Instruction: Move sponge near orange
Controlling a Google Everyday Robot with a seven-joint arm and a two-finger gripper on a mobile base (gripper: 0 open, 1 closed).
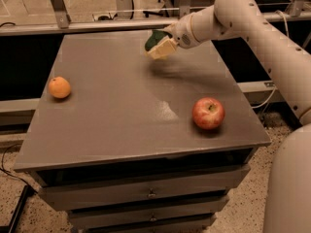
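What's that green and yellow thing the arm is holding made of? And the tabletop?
The sponge, clamped in the gripper over the far tabletop, looks like pale yellow foam under a dark green scouring layer, matte. The tabletop seems to be painted metal or laminate: smooth grey with a soft sheen.

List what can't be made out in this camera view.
- The gripper, above the table's far side, holds the sponge; the sponge covers the grip points.
- Far sides of the orange and apple: hidden by the fruit themselves.
- The arm: its lower part is cut off by the right edge.
- The drawers: shut, contents unseen.
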